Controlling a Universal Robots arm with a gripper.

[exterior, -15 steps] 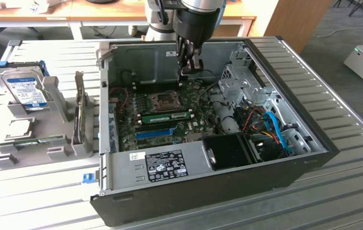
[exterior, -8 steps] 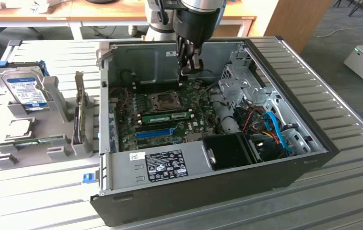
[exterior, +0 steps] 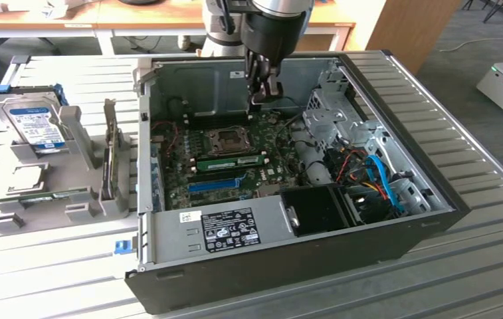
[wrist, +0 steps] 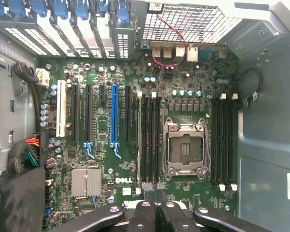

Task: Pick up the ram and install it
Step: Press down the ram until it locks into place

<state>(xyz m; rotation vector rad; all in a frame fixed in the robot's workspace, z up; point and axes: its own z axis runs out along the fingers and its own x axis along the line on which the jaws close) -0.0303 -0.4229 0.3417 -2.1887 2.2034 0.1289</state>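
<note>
Hand: the hand (exterior: 260, 100) is hanging above the motherboard (wrist: 101, 159) inside the open case (exterior: 322, 262); its fingers are pressing right together and gripping nothing that shows
Ram: the ram (exterior: 230, 161) is lying lengthwise in a memory slot near the CPU socket (exterior: 230, 139), between that socket and the blue expansion slot (exterior: 213, 184), and it is apart from the hand
Wrist view: the stick's thin edge is showing in the slot bank beside the socket, and the closed fingertips are hovering just off one end of that bank
Step in hand: judging from how things lie, the stick is already sitting in its slot and the closed hand is hanging high above the board, neither pushing nor grasping
Doing it well: the fingertips should be coming straight down onto the stick's top edge, centred across its thickness, so the push is running along the board and not bending it sideways
Pressure: pressing evenly along the length is looking safer than loading one end, which would be tipping the stick in the slot
Clips: the white end clips (wrist: 153, 94) are the sign to be watching; whether those on this slot are locked I cannot tell
Risk: a slip off the narrow edge would be landing the fingers on the neighbouring empty slots or the socket
Elsewhere: the hard drive (exterior: 34, 126) is standing in a grey holder (exterior: 74, 133) on the worktop (exterior: 482, 266) at the exterior view's left, well apart from the case
</note>
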